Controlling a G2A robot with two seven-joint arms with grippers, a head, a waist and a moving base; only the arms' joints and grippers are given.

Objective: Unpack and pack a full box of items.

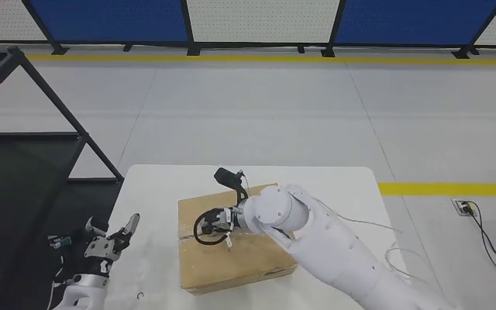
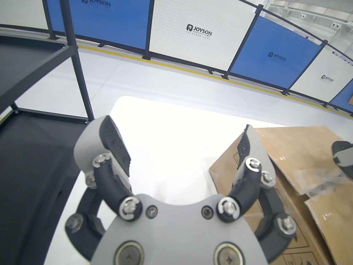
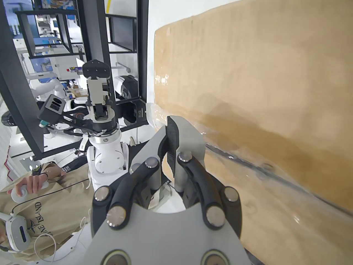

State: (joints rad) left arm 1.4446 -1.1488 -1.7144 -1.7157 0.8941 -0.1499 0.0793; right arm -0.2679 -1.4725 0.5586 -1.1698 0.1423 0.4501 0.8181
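A closed cardboard box lies on the white table, its top seam covered with clear tape. My right gripper sits over the seam's left end. Its fingers are pressed together, shut on a loose crumpled end of the clear tape. From the left wrist view the lifted tape shows on the box beside a right fingertip. My left gripper hovers open and empty over the table, left of the box.
A black metal shelf frame stands off the table's left edge. Bare tabletop lies between the left gripper and the box. Blue and white fence panels close off the far floor.
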